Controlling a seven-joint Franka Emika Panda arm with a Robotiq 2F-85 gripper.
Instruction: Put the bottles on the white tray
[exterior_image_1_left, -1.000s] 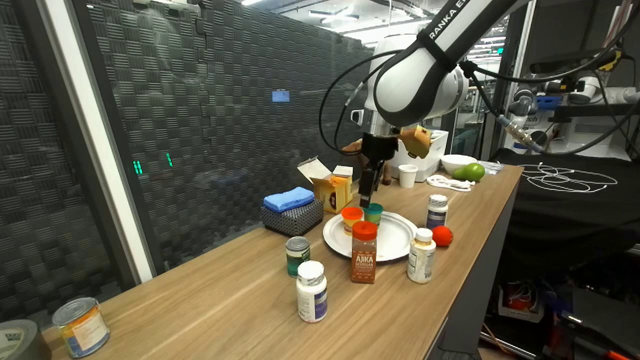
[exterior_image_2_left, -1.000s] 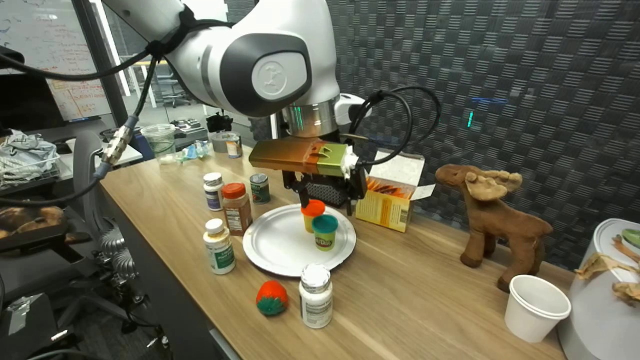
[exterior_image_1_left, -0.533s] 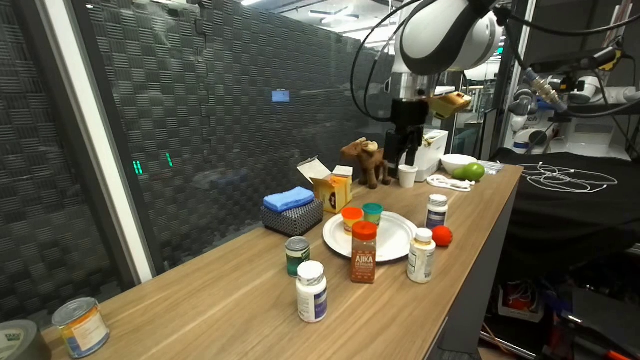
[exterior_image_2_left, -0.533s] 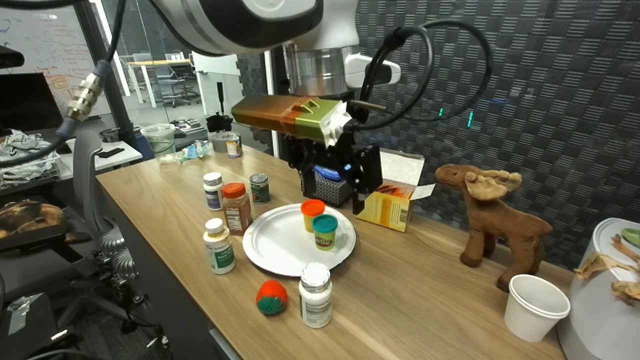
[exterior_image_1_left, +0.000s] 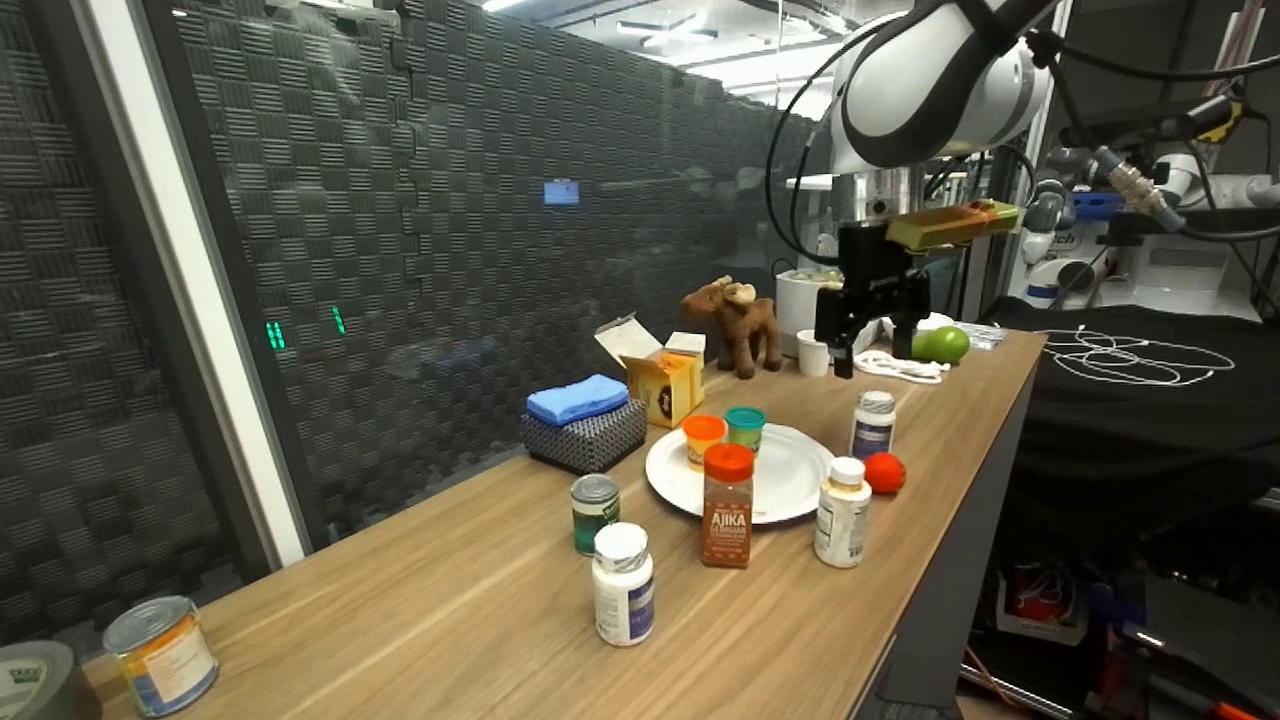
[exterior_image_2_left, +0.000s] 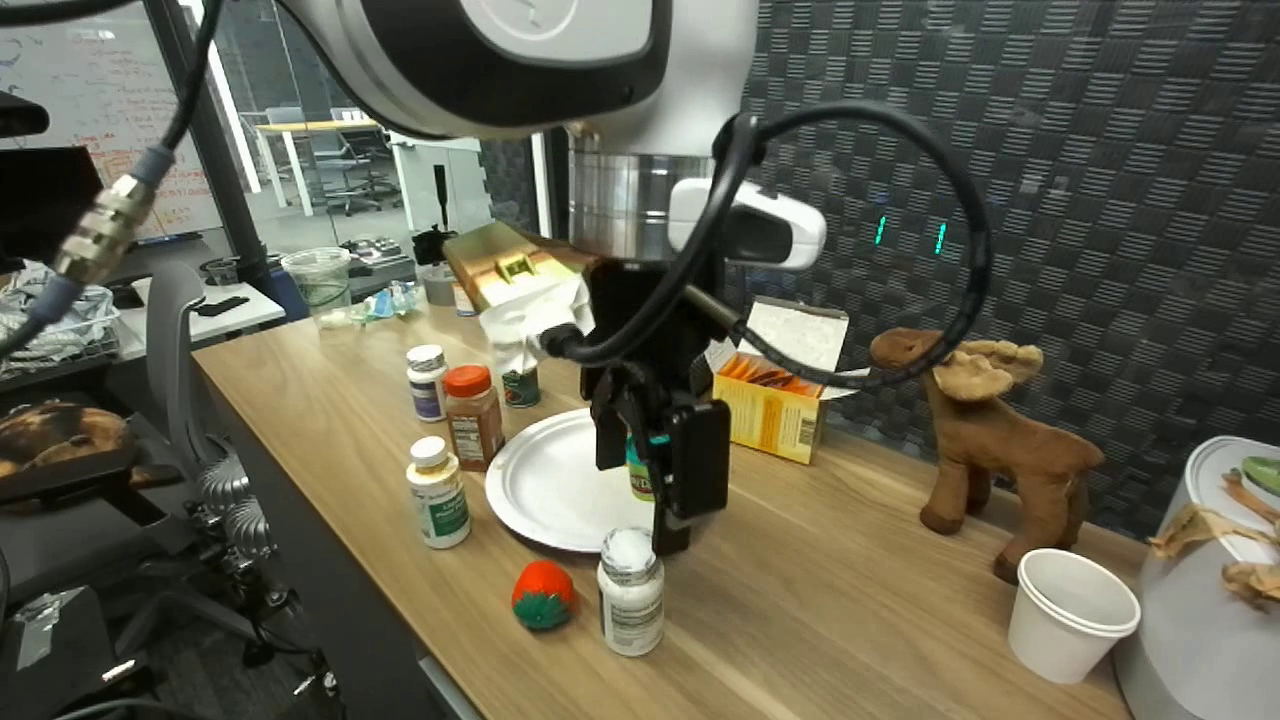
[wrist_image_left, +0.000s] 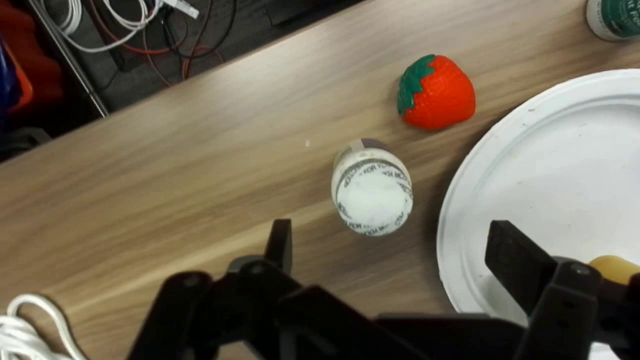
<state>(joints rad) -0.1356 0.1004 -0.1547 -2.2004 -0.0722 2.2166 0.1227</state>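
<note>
The gripper (wrist_image_left: 390, 245) holds nothing; its fingers stand wide, presumably to straddle the white pill bottle (wrist_image_left: 375, 197), upright at wrist-view center, beside the white plate (wrist_image_left: 565, 165) at right. In an exterior view, mid-frame, the orange-lidded tub (exterior_image_1_left: 704, 447) and green-lidded tub (exterior_image_1_left: 746, 428) share the plate's upper-left part, likely leaving space for the Ajika seasoning bottle (exterior_image_1_left: 728, 512).

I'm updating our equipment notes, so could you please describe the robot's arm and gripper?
The arm is white with rounded dark panelling and a silvery metal collar. Black cables loop alongside; another carries a metal connector. The black gripper has angular, linked fingers; above sits a gold-green box with white material attached.
</note>
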